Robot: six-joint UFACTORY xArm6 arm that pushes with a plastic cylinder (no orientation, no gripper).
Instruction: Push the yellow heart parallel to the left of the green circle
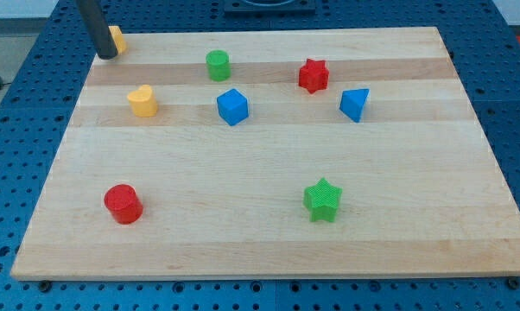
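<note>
The yellow heart lies on the wooden board in the upper left part. The green circle stands to its right and nearer the view's top. My tip rests at the board's top left corner, above and left of the yellow heart, well apart from it. A yellow-orange block sits right beside the rod, partly hidden by it; its shape cannot be made out.
A blue cube lies right of the yellow heart. A red star and a blue triangular block are at the upper right. A red cylinder is at the lower left, a green star at the lower middle.
</note>
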